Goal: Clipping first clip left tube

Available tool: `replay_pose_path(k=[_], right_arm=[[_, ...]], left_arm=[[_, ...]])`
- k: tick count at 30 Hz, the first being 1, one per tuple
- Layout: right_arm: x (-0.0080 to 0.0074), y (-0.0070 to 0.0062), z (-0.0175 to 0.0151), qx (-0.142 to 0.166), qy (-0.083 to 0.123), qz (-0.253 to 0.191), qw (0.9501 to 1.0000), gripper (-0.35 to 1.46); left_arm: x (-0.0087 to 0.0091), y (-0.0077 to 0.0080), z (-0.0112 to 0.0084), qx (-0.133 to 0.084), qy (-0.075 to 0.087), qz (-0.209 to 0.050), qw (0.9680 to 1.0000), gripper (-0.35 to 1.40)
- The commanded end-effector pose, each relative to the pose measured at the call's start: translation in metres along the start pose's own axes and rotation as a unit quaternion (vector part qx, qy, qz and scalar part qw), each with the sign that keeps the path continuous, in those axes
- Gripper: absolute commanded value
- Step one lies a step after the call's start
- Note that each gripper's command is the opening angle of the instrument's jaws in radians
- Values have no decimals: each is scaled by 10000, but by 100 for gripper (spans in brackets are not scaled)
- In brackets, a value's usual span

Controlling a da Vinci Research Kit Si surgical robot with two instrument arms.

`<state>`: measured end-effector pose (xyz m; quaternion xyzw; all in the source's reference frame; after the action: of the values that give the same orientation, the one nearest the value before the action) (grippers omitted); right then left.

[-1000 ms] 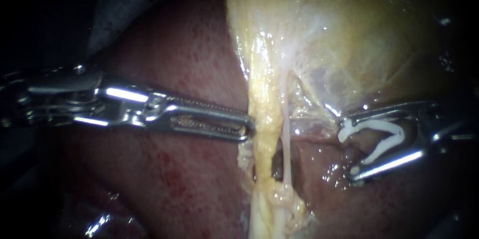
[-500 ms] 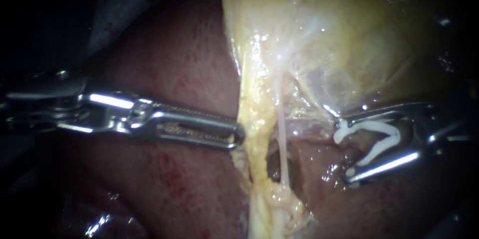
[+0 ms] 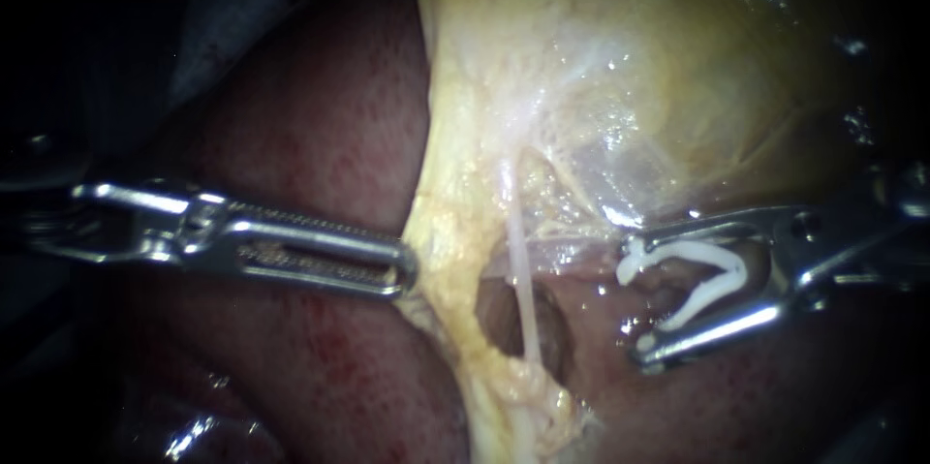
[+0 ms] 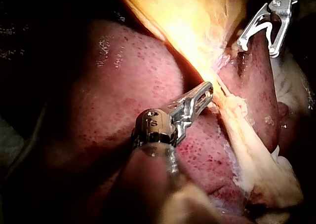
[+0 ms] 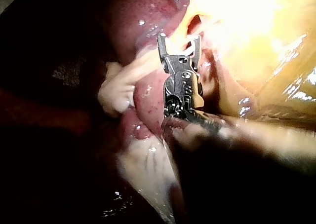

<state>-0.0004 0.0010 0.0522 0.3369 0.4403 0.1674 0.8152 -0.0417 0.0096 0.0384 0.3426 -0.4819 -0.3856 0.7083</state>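
My left instrument (image 3: 402, 273) comes in over the liver (image 3: 320, 135), its jaws shut on the edge of the thick yellow left tube (image 3: 450, 319) and holding it taut to the left. A thin pale tube (image 3: 523, 299) runs beside it, with a dark window between them. My right instrument (image 3: 632, 299) is just right of the thin tube and apart from it. Its jaws stand wide apart and hold an open white clip (image 3: 712, 270). The left wrist view shows my left instrument (image 4: 207, 93) at the yellow tube (image 4: 247, 130), with the clip (image 4: 261, 26) beyond.
The yellow gallbladder (image 3: 620, 57) fills the upper right, with a glistening membrane (image 3: 601, 164) draped down to the tubes. Red liver lies under both instruments. In the right wrist view my right instrument (image 5: 178, 39) points at the brightly lit gallbladder.
My left instrument has drawn back to the left, dragging the yellow tube with it and widening the window. My right instrument with the clip has shifted left, keeping pace with the thin tube.
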Motion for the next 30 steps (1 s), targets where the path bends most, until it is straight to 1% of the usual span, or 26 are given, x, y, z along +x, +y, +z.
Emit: replay_pose_path(k=[1,9,15,21,25,30], right_arm=[[-1,0,4,-26,4,-3,10000,58],[-13,-1,41,68,-72,-63,9999,58],[-26,0,77,223,-177,-172,9994,58],[-40,2,111,372,-289,-158,9988,58],[-45,4,125,458,-351,-176,9982,57],[-47,9,130,511,-384,-166,9978,56]], left_arm=[[0,-1,0,-12,-3,1,10000,-35],[0,-2,0,-15,-4,1,10000,-35],[0,-5,1,-19,-6,-1,10000,-35],[0,-8,1,-24,-9,-3,10000,-35],[0,-8,1,-24,-9,-3,10000,-35],[0,-10,2,-26,-10,-4,10000,-35]])
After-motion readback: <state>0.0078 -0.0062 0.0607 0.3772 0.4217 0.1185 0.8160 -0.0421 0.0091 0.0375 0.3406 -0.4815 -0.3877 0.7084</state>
